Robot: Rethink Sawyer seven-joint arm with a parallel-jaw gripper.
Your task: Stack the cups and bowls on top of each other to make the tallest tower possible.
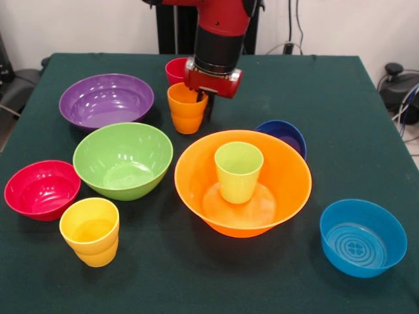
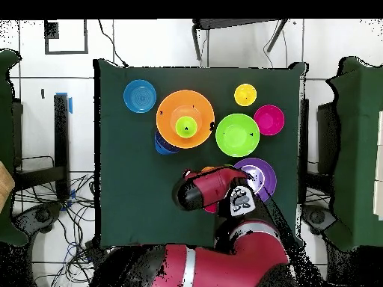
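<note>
The tower is the big orange bowl [image 1: 288, 186] [image 2: 167, 112] with the light green cup [image 1: 238, 171] [image 2: 185, 128] upright inside it. My gripper [image 1: 204, 103] is down at the right rim of the orange cup [image 1: 184, 112], which stands upright behind the tower; whether it holds the cup is unclear. The red cup [image 1: 175, 69] stands just behind it. The yellow cup [image 1: 90, 230] [image 2: 245, 95] stands at the front left. The dark blue bowl [image 1: 287, 134] [image 2: 161, 143] touches the orange bowl's back.
The lime green bowl [image 1: 123, 159] [image 2: 236, 134], the purple bowl [image 1: 106, 99] [image 2: 263, 173] and the red bowl [image 1: 42, 188] [image 2: 269, 119] sit on the left. The light blue bowl [image 1: 363, 237] [image 2: 140, 96] sits at the front right. My arm [image 2: 213, 188] hides the orange and red cups from overhead.
</note>
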